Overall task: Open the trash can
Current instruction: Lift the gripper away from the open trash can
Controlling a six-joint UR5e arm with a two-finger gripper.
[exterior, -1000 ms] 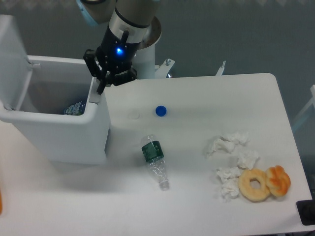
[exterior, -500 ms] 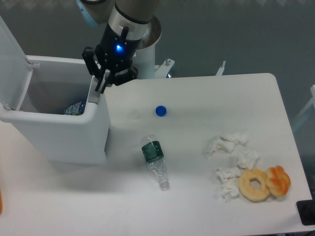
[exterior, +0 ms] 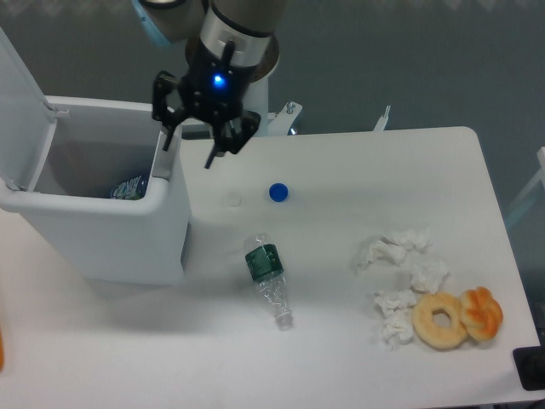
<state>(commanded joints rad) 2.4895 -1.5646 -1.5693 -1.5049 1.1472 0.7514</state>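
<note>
The trash can (exterior: 102, 243) is a large white boxy bin at the left of the table. Its lid (exterior: 21, 89) stands raised at the far left, and the inside is exposed with a crumpled blue-green wrapper (exterior: 128, 187) at the bottom. My gripper (exterior: 189, 149) hangs just above the bin's right rim, beside the grey button strip (exterior: 163, 162). Its black fingers are spread open with nothing between them.
A crushed clear bottle (exterior: 269, 282) with a green label lies mid-table, a blue cap (exterior: 278, 192) behind it. Crumpled tissues (exterior: 400, 281), a donut (exterior: 440, 320) and an orange pastry (exterior: 482, 313) sit at the right front. The robot base (exterior: 255, 106) stands behind the bin.
The gripper rose slightly, shifted right off the bin's rim, and its fingers spread wider. The lid swung further open to the left.
</note>
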